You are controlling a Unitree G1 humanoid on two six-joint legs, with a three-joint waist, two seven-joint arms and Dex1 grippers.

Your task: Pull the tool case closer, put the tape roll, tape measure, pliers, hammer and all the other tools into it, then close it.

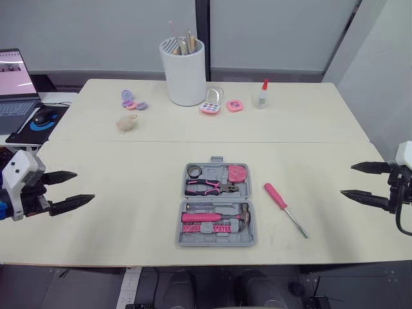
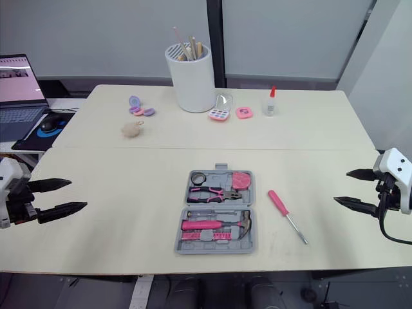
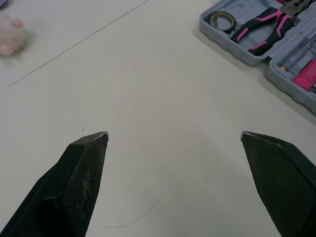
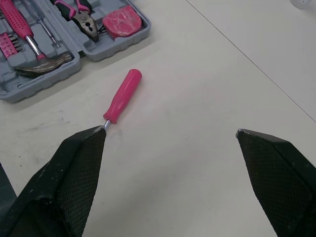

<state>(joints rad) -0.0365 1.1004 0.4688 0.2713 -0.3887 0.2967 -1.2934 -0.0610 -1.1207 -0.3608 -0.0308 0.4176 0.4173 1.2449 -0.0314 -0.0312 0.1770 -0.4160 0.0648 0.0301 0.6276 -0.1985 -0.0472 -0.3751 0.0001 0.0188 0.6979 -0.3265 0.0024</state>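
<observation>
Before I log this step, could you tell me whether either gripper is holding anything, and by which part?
Nothing is held: the left gripper and right gripper are both open and empty.

White wrist housings, black pointed cross-hatched tool fingers, black cable.

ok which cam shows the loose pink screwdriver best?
Left eye view: the screwdriver lies whole, handle to tip, right of the tool case. Right eye view shows the same. Right wrist view has the handle large, but the shaft passes behind the right gripper.
</observation>
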